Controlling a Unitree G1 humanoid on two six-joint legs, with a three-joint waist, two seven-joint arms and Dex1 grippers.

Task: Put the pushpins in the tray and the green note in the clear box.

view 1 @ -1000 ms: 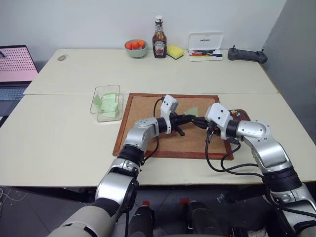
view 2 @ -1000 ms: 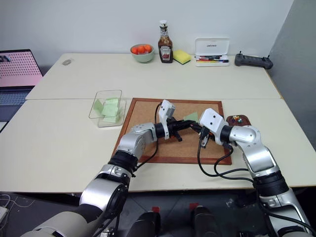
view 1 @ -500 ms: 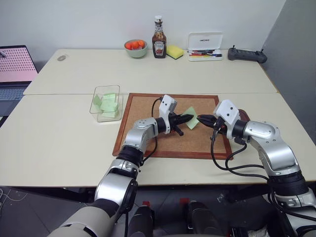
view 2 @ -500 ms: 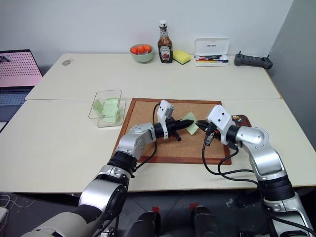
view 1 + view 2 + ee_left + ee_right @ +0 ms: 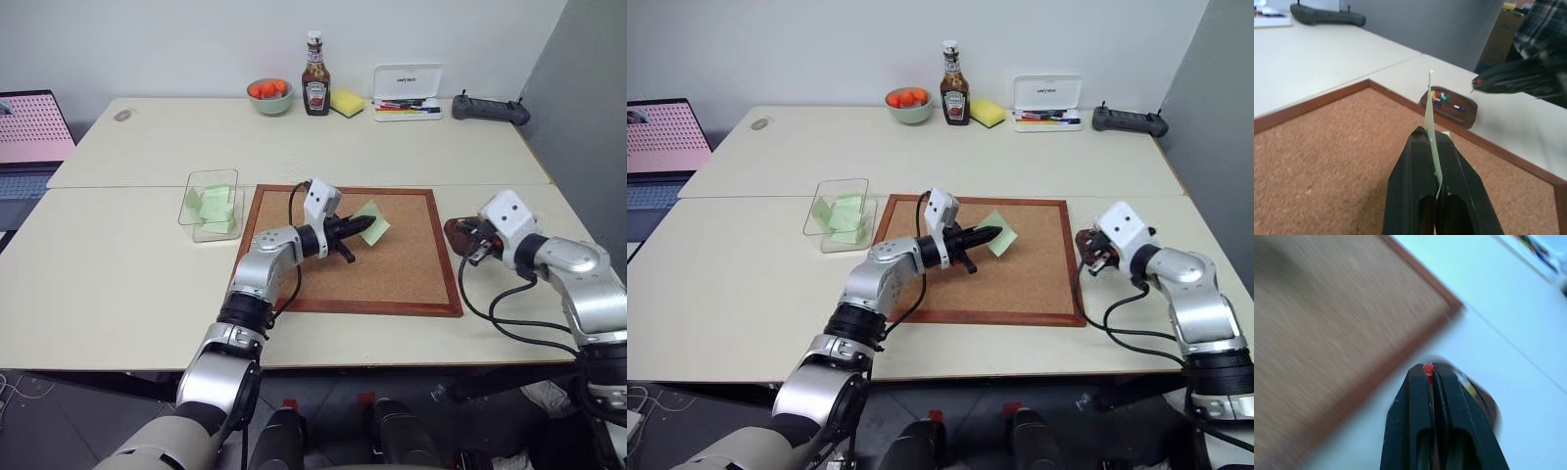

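The green note point(image 5: 374, 219) hangs above the cork board, pinched at one edge by my shut left gripper point(image 5: 363, 228); the left wrist view shows the note point(image 5: 1430, 100) standing edge-on between the fingers point(image 5: 1415, 161). My right gripper point(image 5: 472, 243) is shut on a red pushpin point(image 5: 1427, 368) and hovers over the tray point(image 5: 456, 231), just off the board's right edge. Several coloured pushpins point(image 5: 1439, 97) lie in the tray point(image 5: 1449, 117). The clear box point(image 5: 210, 204) stands left of the board with green slips inside.
The cork board point(image 5: 392, 284) lies in front of me. Along the table's far edge stand a bowl of fruit point(image 5: 270, 95), a ketchup bottle point(image 5: 315, 76), a yellow sponge point(image 5: 347, 102), a white marker case point(image 5: 408, 94) and a black controller point(image 5: 490, 110). A laptop point(image 5: 29, 137) sits far left.
My right gripper swung right from the note to above the tray, carrying the red pushpin. My left gripper lifted the note off the board and drew it slightly left.
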